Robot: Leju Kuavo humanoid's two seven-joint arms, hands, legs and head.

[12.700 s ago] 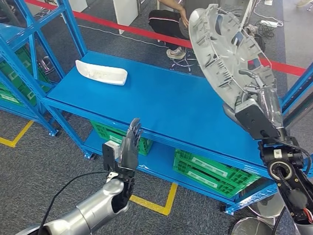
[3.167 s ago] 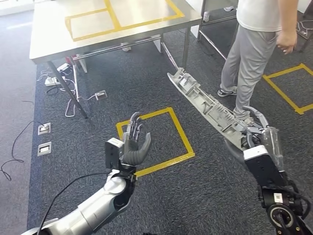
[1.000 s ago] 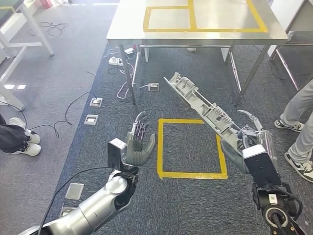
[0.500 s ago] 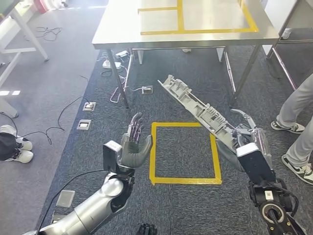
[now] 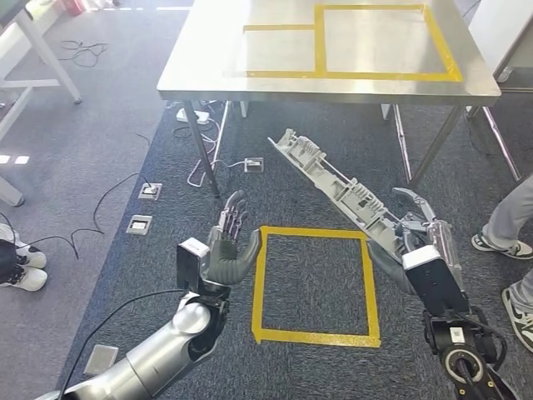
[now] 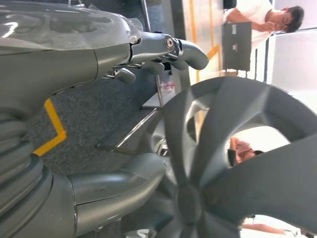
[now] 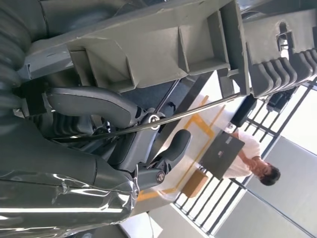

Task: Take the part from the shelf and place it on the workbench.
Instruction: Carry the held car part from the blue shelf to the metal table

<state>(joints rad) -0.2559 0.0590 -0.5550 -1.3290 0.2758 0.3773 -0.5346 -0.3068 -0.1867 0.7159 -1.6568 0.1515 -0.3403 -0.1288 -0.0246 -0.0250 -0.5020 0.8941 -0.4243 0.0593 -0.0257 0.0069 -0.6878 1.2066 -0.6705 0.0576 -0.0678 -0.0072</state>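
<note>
The part (image 5: 333,185) is a grey plastic wheel cover, seen edge-on in the head view and slanting up to the left over the carpet. My right hand (image 5: 415,242) grips its lower rim. The right wrist view shows its ribbed back (image 7: 157,54) against my right hand (image 7: 93,129). My left hand (image 5: 232,246) is raised with its fingers apart and holds nothing. From the left wrist, my left hand (image 6: 93,59) has the cover's spoked face (image 6: 232,163) beyond it, untouched. The steel workbench (image 5: 207,67), marked with yellow tape, stands ahead.
A yellow tape square (image 5: 257,283) marks the carpet in front of me. Cables and floor sockets (image 5: 139,223) lie to the left under the bench's leg (image 5: 204,158). A person's shoes (image 5: 503,246) are at the right edge, another person's shoe (image 5: 19,271) at the left.
The camera has turned from the blue shelf to the workbench, which has shifted in the picture over the last second. My right hand keeps hold of the part; my left hand stays raised.
</note>
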